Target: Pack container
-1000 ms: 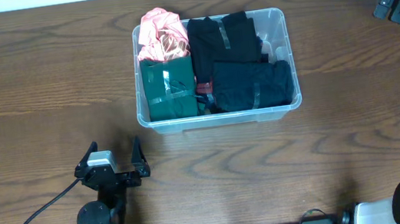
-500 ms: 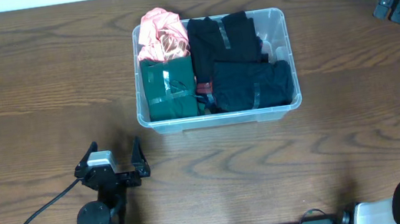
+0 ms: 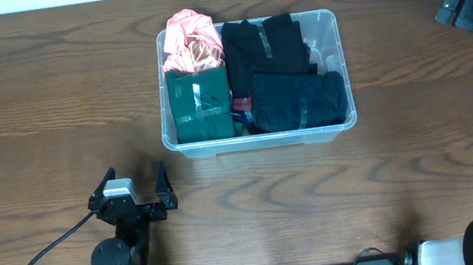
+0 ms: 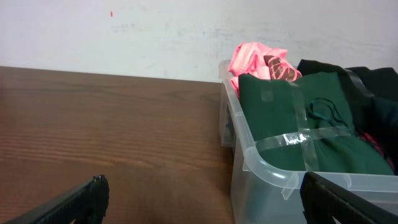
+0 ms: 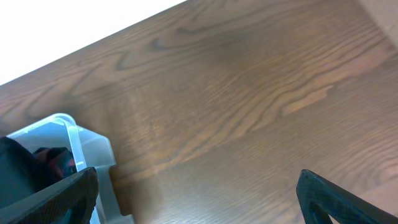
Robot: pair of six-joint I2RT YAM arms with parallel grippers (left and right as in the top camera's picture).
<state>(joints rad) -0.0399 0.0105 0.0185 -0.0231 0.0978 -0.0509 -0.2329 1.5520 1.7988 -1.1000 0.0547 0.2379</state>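
Observation:
The clear plastic container (image 3: pixel 332 17) stands at the middle back of the table. It holds a pink bundle (image 3: pixel 191 40), a taped green bundle (image 3: pixel 200 105) and black taped bundles (image 3: pixel 284 76). My left gripper (image 3: pixel 130 185) is open and empty near the front left, apart from the container. In the left wrist view the container (image 4: pixel 261 174) with the green bundle (image 4: pixel 298 124) and the pink bundle (image 4: pixel 258 59) lies at right. My right gripper (image 3: pixel 472 3) is at the far right edge, open and empty. The right wrist view shows the container's corner (image 5: pixel 87 146) at left.
The wooden table (image 3: pixel 48 93) is bare around the container. A black cable (image 3: pixel 38 259) runs from the left gripper to the front left. A white wall (image 4: pixel 124 31) stands behind the table.
The right arm has shifted slightly left at the right edge. The left arm and the container have not moved.

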